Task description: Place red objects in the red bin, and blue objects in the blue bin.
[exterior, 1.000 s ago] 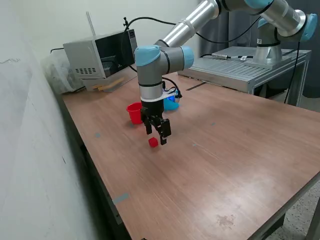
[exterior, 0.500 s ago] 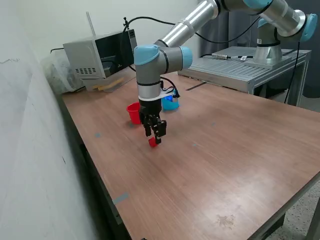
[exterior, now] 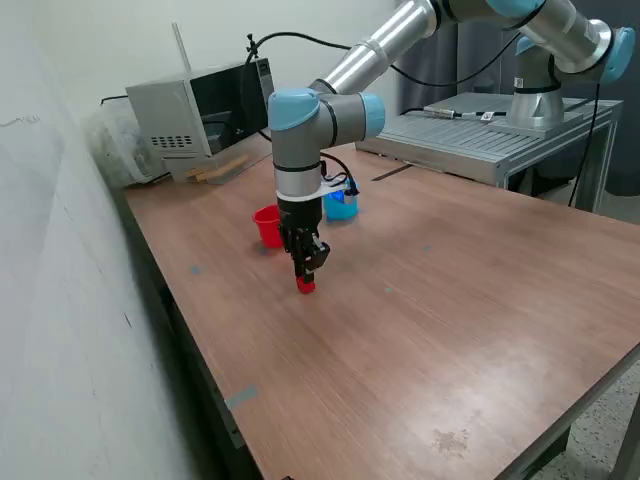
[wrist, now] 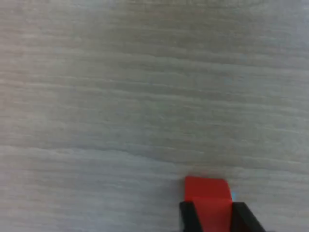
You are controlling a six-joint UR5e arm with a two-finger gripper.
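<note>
Gripper (exterior: 306, 279) around solid red cube (wrist: 206, 195)

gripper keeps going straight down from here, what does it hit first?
Nothing new: the gripper is already around the red cube, a finger on each side. Straight below is only the wooden table, and it looks about down there already.

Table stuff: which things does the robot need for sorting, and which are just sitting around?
For the job:
- red cube between the fingers of the gripper
- red cup
- light blue cup

Just sitting around:
- microwave at the back of the table
- metal platform on the exterior view's right
</note>
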